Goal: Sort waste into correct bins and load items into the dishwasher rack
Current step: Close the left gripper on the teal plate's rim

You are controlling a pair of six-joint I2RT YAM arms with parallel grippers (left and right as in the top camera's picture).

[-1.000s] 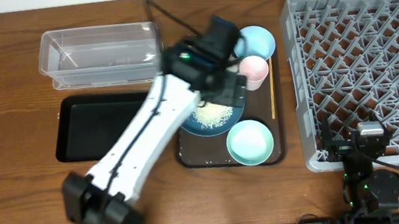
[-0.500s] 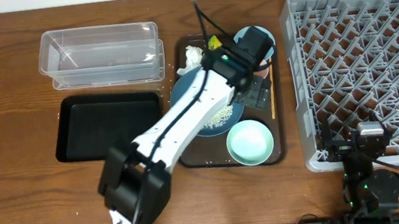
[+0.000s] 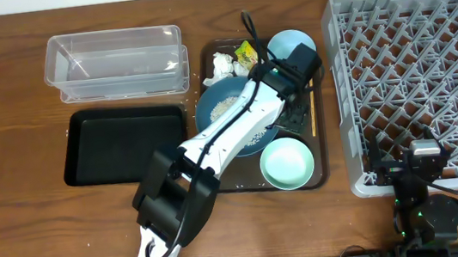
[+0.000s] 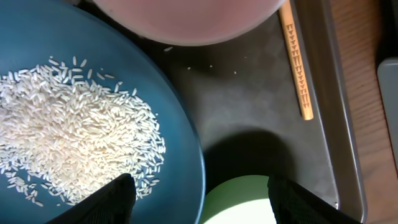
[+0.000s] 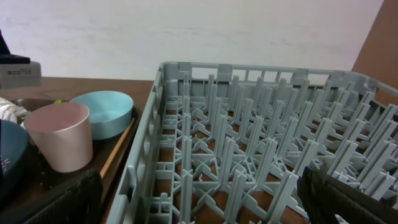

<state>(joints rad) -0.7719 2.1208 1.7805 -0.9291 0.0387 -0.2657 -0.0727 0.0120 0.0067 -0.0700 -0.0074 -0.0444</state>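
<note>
Left wrist – left end effector (image 4: 200, 182) agape over dish (image 4: 124, 56), bowl (image 4: 239, 200) (stick (image 4: 296, 62) beside).

The overhead camera looks straight down from high up on the whole table (image 3: 19, 256), with the rack (image 3: 418, 81) at the right. The left wrist camera points steeply down, very close over the brown tray (image 4: 261, 118), showing part of the blue dish (image 4: 180, 124), the stick (image 4: 295, 62) and the pink cup (image 4: 186, 18). The right wrist camera sits low at the near right, facing the far wall (image 5: 186, 31) across the rack (the same cup stands at its left).
</note>
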